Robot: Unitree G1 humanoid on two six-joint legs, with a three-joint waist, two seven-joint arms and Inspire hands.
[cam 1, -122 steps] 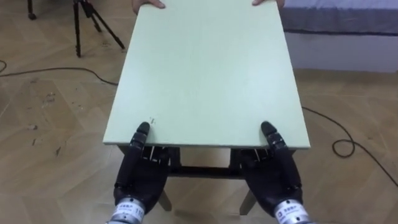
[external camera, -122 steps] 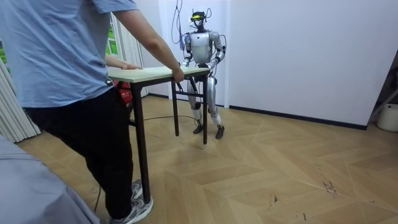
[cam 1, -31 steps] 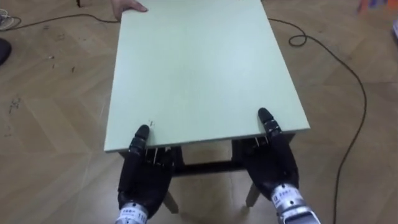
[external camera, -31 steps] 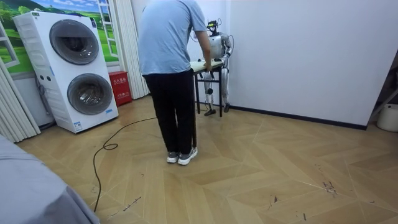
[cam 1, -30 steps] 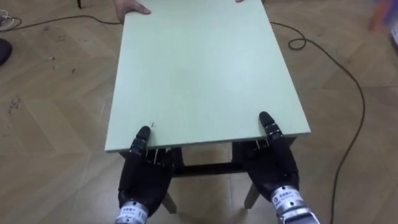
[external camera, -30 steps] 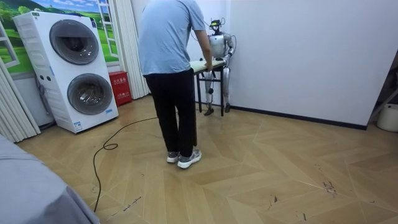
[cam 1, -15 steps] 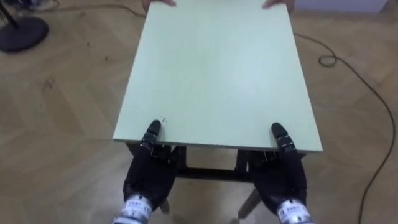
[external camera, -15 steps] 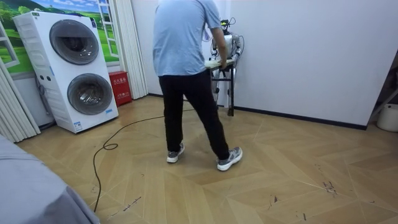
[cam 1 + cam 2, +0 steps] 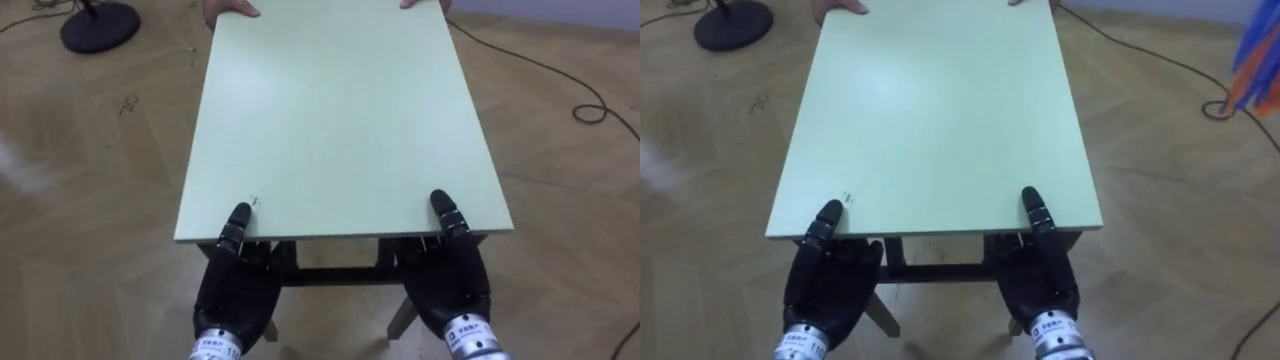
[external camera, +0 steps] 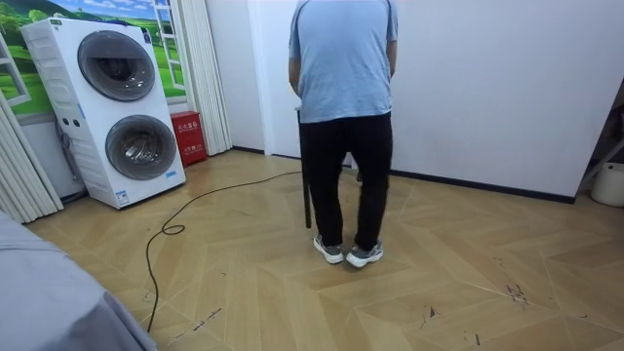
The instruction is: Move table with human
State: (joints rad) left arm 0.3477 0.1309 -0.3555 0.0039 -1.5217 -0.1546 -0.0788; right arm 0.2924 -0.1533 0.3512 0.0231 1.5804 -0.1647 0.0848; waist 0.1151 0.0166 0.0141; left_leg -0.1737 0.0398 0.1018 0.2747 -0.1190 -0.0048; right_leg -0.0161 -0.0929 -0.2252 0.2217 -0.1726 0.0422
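**Table held at both short ends, 2 hands on each**

The pale green table [image 9: 345, 120] is held between robot and person. Whether its legs are clear of the wooden floor [image 9: 90, 180] I cannot tell.

On the near edge, the left hand [image 9: 235, 290] takes the 7 o'clock corner and the right hand [image 9: 450, 285] the 5 o'clock corner. Each lays its thumb on the top with the rest tucked beneath, pinching the board. At 12 o'clock the person's hands [image 9: 228, 8] grasp the far edge. In the room view the person [image 10: 343, 58] stands back to the camera, 1 dark table leg [image 10: 304, 185] beside them.

The carry likely goes best with the top level, both thumbs pressing evenly, and the pace matched to the person's. A cable [image 9: 540, 70] at 2 o'clock and a round stand base [image 9: 98, 25] at 10 o'clock could catch feet or table legs.

The tabletop carries no writing, only a small dark speck by the left thumb. Print at the wrists is too small to read.
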